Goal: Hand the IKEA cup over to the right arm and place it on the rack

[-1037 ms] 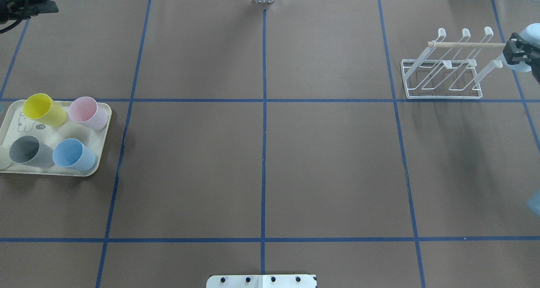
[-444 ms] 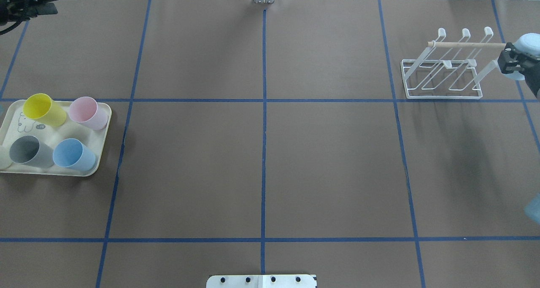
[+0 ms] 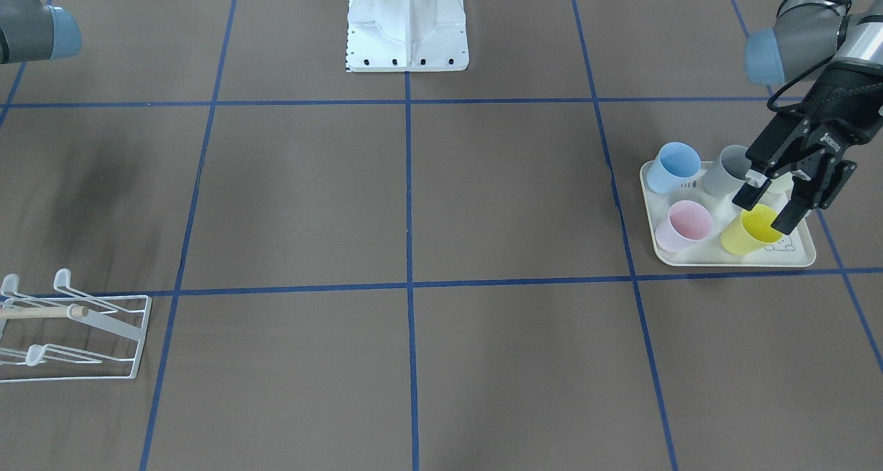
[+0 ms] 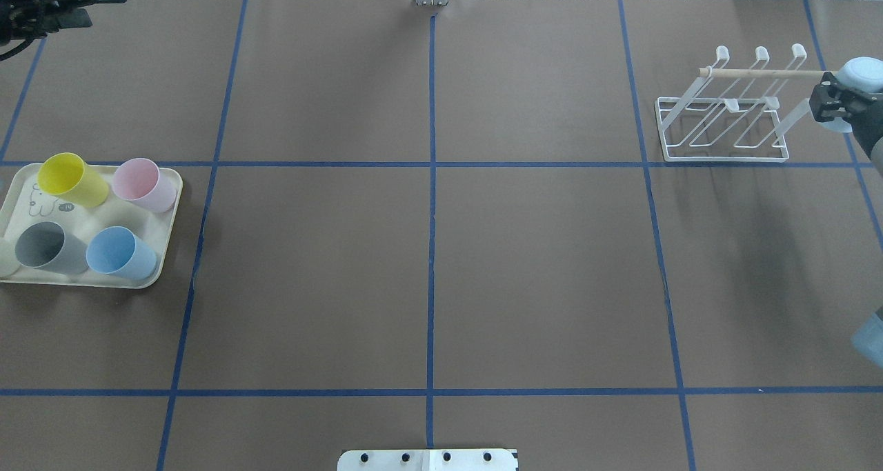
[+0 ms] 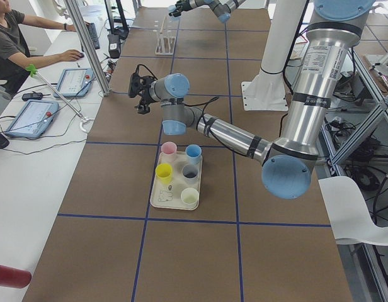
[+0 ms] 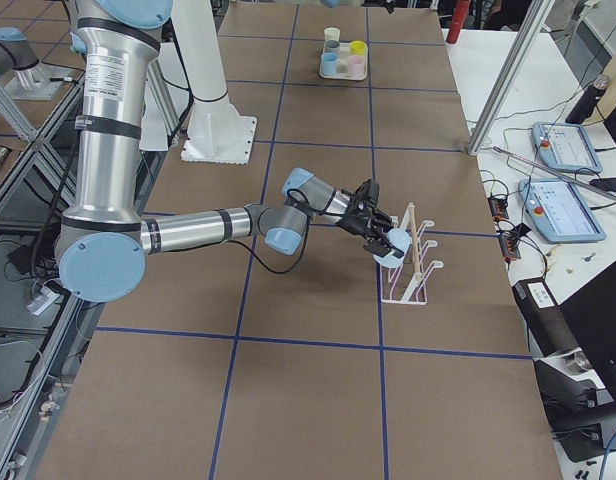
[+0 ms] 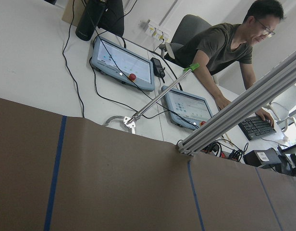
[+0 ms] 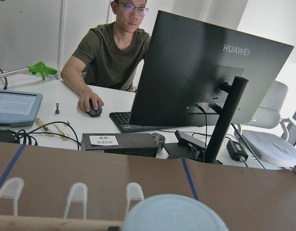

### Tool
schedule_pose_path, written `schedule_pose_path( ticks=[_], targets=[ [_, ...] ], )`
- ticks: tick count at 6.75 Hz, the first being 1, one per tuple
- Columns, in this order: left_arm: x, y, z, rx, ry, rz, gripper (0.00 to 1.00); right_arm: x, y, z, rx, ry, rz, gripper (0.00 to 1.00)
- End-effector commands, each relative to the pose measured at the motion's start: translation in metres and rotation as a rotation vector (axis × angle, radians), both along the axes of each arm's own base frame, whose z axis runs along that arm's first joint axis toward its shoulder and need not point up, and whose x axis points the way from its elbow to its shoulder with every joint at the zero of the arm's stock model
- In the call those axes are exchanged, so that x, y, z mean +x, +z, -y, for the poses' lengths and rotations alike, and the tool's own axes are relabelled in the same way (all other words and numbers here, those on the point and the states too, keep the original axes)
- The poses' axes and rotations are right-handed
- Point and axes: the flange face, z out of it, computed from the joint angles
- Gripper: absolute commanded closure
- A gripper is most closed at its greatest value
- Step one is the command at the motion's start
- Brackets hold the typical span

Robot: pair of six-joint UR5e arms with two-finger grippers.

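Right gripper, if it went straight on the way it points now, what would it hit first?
Probably the rack: the right gripper holds a pale blue cup right beside its end prong and wooden rod, though depth is unclear.

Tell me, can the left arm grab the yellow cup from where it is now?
Probably yes. The left gripper hangs open in the air near the tray, with nothing between it and the yellow cup. That cup stands at a tray corner, with the pink cup close beside it.
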Motion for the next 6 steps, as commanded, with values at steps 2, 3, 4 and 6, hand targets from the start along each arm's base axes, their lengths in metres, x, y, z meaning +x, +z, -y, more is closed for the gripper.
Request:
schedule_pose_path(
  ticks=[2,3,4,6],
  targets=[
    [0.0,0.003,0.0,-0.005,-0.001,0.002,0.0,-0.012,0.006,0.014,-0.007,-0.002,-0.007,1.0],
    [0.0,0.003,0.0,-0.005,-0.001,0.002,0.0,-0.013,0.01,0.016,-0.009,0.005,-0.013,1.0],
    [0.0,0.002,0.0,-0.003,-0.001,0.002,0.0,-0.014,0.008,0.018,-0.005,0.006,-0.012,1.0],
    [-0.001,0.0,-0.002,0.001,-0.001,0.0,0.0,-0.014,0.015,0.018,-0.013,0.009,-0.02,1.0]
  ],
)
